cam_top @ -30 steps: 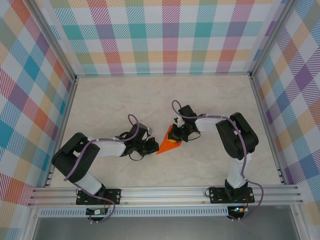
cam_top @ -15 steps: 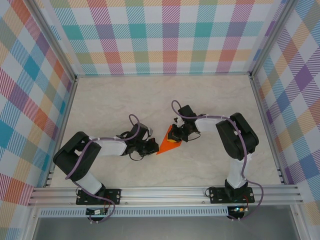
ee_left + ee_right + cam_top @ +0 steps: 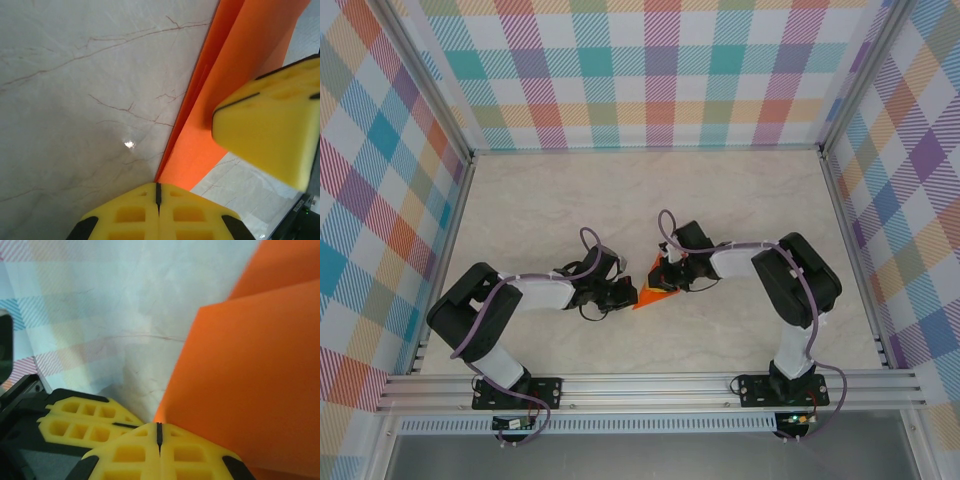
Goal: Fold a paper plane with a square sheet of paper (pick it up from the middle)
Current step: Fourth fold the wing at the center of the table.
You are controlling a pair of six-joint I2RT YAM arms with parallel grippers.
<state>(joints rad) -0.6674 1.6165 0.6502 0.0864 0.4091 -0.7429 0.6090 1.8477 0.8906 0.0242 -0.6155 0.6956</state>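
Mid-surface (image 3: 540,200), between both arms: sheet of paper (image 3: 650,296), bright orange, folded to a pointed wedge. Left pincer (image 3: 628,296): fully closed, tips meeting the paper's lower corner. Right pincer (image 3: 665,280): fully closed, yellow pads against the paper's far side. Actual pinch on paper: cannot tell.

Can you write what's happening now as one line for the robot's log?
left hand: shut on orange paper | right hand: shut on orange paper | orange paper: folded, between both hands
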